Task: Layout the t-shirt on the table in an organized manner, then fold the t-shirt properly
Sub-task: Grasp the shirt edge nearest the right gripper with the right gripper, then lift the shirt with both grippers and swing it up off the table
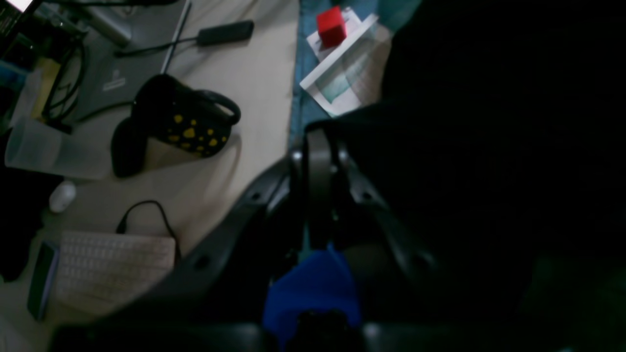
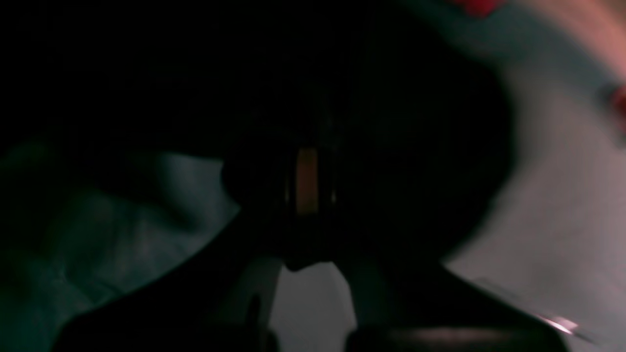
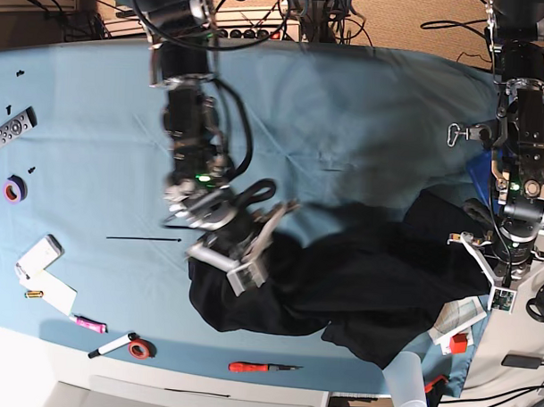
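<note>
Laying out is the step in hand; no fold is begun, judging by how the t-shirt lies, a crumpled black heap on the near right part of the table, with no sleeve or collar to be made out.

Left of the base view: the right gripper is raised over the heap's left edge. Jaws are together; the right wrist view is nearly black with cloth pressed round the fingers, so I judge them clamped on a pinch of shirt, though the exact hem cannot be told.

Centre: black cloth runs in loose ridges from that grip across to the right, with one lobe sagging toward the near edge, above a red-handled tool.

Right of the base view: the left gripper is at the table's right border, jaws together on dark cloth, seen in its wrist view. A clear cup and a red cube sit just beside the shirt there.

Next move, as judged: draw both grips apart so the cloth goes taut, then carry it toward the open blue area and lower it flat. Risk: dragging cloth into the cup.
</note>
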Motion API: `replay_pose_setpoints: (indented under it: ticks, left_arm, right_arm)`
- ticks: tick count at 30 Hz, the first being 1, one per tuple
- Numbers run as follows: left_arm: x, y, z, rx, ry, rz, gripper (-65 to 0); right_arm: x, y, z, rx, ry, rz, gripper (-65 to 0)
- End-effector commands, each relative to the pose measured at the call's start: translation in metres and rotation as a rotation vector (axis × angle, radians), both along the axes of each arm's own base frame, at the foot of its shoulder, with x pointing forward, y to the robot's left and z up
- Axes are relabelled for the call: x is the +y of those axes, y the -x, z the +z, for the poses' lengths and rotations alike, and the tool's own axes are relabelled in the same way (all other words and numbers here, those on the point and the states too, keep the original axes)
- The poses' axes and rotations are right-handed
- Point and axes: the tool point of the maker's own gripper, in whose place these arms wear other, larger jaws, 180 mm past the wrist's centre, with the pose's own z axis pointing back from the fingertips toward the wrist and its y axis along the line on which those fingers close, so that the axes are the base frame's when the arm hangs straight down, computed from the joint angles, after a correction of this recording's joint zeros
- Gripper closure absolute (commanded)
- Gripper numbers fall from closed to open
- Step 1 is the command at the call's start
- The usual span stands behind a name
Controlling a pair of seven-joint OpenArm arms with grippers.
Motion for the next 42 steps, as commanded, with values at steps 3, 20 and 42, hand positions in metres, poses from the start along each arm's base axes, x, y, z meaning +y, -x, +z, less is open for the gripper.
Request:
replay_pose_setpoints:
  ticks: [3, 20, 42]
  left_arm:
    - [0.004, -0.006, 0.020, -0.063, -0.022, 0.001, 0.0]
    - [0.000, -0.006, 0.019, -0.060, 0.008, -0.013, 0.0]
    - [-0.001, -0.006, 0.017, -0.058, 0.013, -0.013, 0.0]
  right_arm:
    - [-0.024, 0.002, 0.043, -0.133, 0.001, -0.035, 0.0]
    - [-0.160, 0.025, 0.069, -0.219, 0.202, -0.156, 0.0]
    - [-0.157, 0.084, -0.022, 0.035, 0.154, -0.179, -24.9]
